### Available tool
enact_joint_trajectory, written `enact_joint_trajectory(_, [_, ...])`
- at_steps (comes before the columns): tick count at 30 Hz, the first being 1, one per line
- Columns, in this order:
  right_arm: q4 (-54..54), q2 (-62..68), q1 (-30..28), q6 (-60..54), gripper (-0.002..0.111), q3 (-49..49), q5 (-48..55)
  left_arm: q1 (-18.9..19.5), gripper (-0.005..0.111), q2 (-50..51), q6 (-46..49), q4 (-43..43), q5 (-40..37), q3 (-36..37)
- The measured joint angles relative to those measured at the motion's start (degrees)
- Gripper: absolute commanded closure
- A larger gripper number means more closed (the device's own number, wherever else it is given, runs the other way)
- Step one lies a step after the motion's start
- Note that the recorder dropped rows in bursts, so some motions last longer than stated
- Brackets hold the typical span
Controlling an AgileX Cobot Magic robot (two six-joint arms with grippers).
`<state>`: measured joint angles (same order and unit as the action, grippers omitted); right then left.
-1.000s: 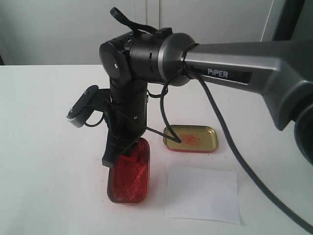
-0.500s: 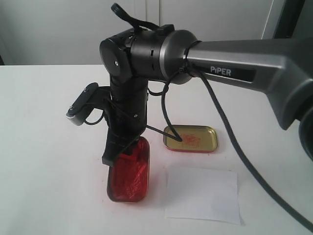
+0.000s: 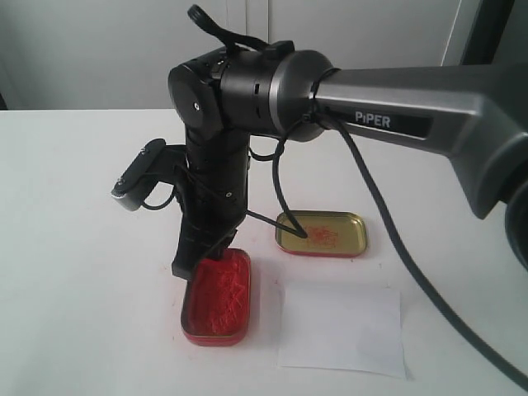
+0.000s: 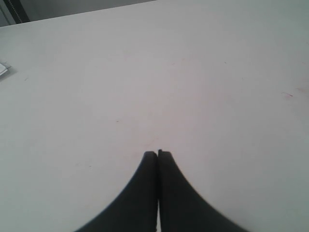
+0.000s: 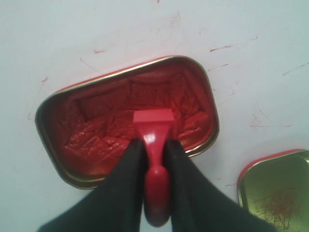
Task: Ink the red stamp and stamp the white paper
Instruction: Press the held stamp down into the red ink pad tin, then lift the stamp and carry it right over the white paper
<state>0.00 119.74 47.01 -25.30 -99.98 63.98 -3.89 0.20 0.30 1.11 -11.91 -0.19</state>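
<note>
Left gripper [image 4: 157,154] is clenched on nothing over bare table [image 4: 145,72]. Right gripper [image 5: 153,145] grasps the red stamp [image 5: 153,118] by its handle, base over the paste in the ink tin [image 3: 213,337]; contact unclear. Lid [image 3: 322,233] is near, and the white paper [image 3: 342,328] lies rightmost. Risks: sticky paste may lift the tin, or the stamp may twist in the pinch and ink unevenly.

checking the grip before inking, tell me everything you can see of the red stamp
The red stamp looks like glossy red plastic and is T-shaped: a flat square base on a short handle that ends in a rounded knob. The right gripper is shut on the handle, clamping it from both sides. The base is over the red paste inside the open tin; whether it touches the paste cannot be told.
</note>
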Motion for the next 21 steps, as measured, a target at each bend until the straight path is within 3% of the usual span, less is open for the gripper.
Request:
enact_joint_trajectory(13, [0.6,-0.7,-2.8,7.9,0.108,0.3,5.5,0.0,0.107,0.0,0.0,0.0,0.0,0.0])
enact_joint_trajectory(21, [0.8,-5.9,-7.6,11.2,0.108,7.6,5.6,0.0,0.107,0.0,0.0,0.0,0.0,0.0])
